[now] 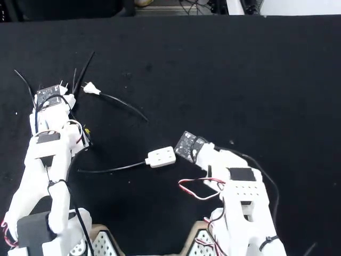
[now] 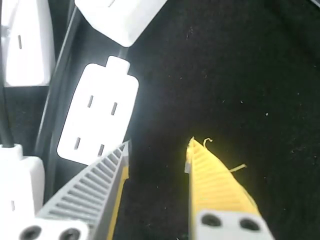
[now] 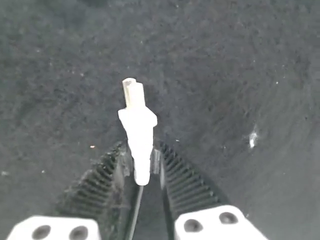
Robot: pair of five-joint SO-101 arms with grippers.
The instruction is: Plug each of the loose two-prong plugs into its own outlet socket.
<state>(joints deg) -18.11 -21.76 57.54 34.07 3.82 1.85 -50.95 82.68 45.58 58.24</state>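
The black bench (image 1: 256, 74) is carrying everything. The right arm (image 1: 240, 197) is leaning in from the near edge toward the middle, and the left arm (image 1: 45, 160) is stretching up the bench's left side.

Near the middle an outlet socket (image 1: 161, 157) is lying flat. Its long axis is running almost across the bench, and its black cable (image 1: 106, 169) is trailing off toward the left arm. In the left wrist view a second socket (image 2: 97, 122) is lying slots up, just beside the grey finger. The left fingers (image 2: 215, 185) are standing apart with nothing between them. A loose plug (image 1: 90, 88) is resting just beyond that arm's tip.

The right fingers (image 3: 185, 180) are clamping the held plug (image 3: 137, 130) by its tail end. Its prongs are pointing straight ahead, away from the wrist, and its cord is running back between the fingers.

The coming move is likely plugging the held plug into the middle socket. It is lying just beside the right arm's tip, on the side toward the left arm, so the right arm is clearly the nearer one. The held plug's long axis is following the fingers, so the prongs will probably need lining up with the slots, whose facing I cannot tell for sure from above.
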